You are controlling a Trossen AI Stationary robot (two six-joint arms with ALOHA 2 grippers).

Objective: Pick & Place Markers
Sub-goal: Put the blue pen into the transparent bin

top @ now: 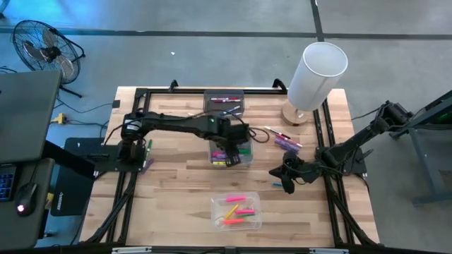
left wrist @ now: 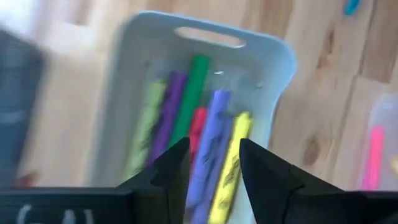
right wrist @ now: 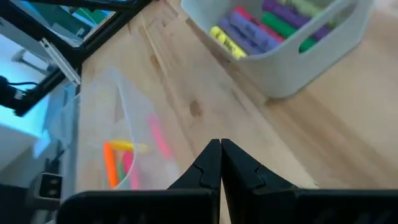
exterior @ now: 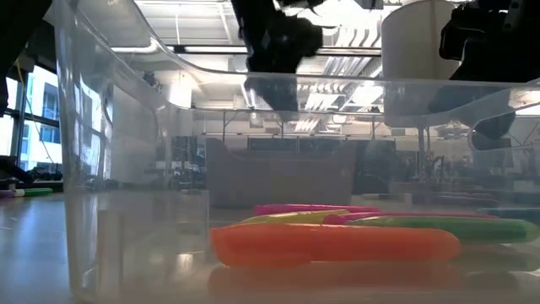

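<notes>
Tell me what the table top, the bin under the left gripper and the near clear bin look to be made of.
Table top: wood, probably butcher block, with visible joined strips and grain.
Bin below the left gripper: likely moulded plastic, pale, matte, opaque, with rounded corners and a cut handle slot.
Near clear bin: transparent plastic, glossy; the markers show through its wall.

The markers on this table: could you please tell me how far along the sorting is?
Partly done. Several markers lie in the middle bin, others in the clear bin and the far bin. The left gripper hangs open over the middle bin, holding nothing. The right gripper waits shut. A few loose markers on the table are left.
</notes>
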